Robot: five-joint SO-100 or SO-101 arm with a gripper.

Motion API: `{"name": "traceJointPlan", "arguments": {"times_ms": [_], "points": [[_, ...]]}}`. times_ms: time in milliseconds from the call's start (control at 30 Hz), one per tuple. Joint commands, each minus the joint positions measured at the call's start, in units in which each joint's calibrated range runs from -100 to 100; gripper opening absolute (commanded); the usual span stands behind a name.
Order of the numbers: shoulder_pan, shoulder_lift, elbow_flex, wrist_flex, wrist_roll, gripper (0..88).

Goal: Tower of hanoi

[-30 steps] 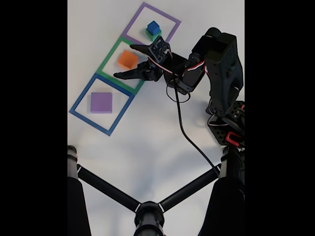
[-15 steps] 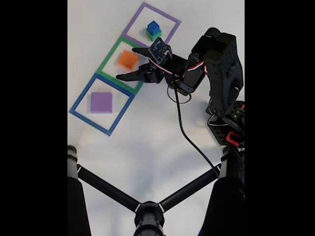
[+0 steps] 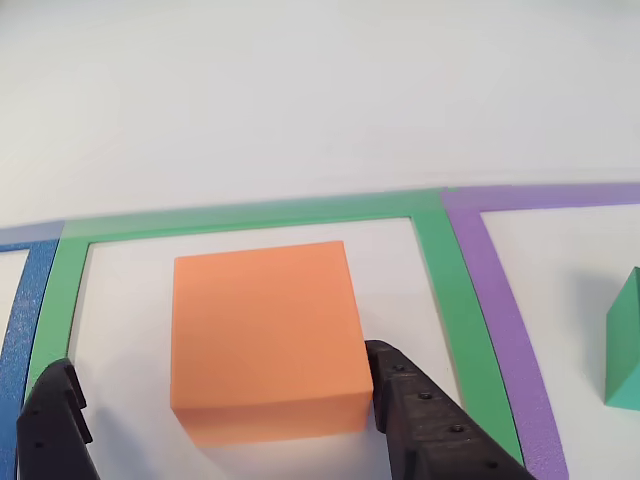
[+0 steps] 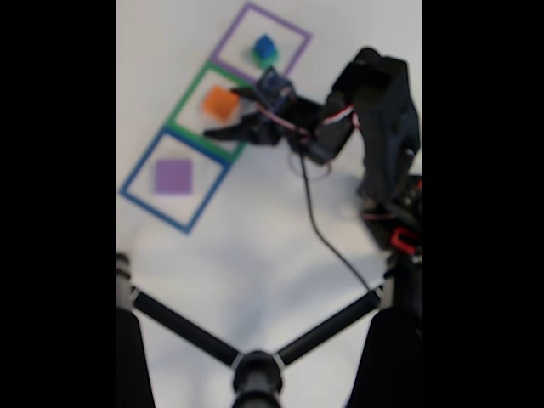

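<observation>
Fingers (image 3: 395, 400) spread wide, holding nothing, either side of the orange foam block (image 3: 265, 330). Block at 12 o'clock from the gripper (image 3: 215, 420), inside the green tape square (image 3: 435, 270). Probably light, soft, matte; best pinched low on opposite flat sides, gently.
</observation>
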State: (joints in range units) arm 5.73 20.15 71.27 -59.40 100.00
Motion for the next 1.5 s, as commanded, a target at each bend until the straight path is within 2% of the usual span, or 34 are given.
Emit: {"name": "traceJointPlan", "arguments": {"times_ms": [0, 667, 867, 933, 1000, 1167, 1333, 1467], "points": [[-0.89, -2.2, -0.16, 1.16, 0.0, 28.4], [-1.43, -2.04, -2.98, 2.13, 0.0, 12.4], [-1.65, -9.01, -1.8, 9.58, 0.0, 11.5], [-2.04, -14.06, -0.98, 14.28, 0.0, 11.4], [-2.49, -19.91, -0.44, 20.1, -2.39, 11.2], [-3.03, -37.46, -3.62, 44.71, -9.19, 11.0], [-4.63, -52.52, -15.43, 76.03, -18.93, 11.4], [-7.68, -56.77, -30.24, 97.72, -28.68, 10.9]]}}
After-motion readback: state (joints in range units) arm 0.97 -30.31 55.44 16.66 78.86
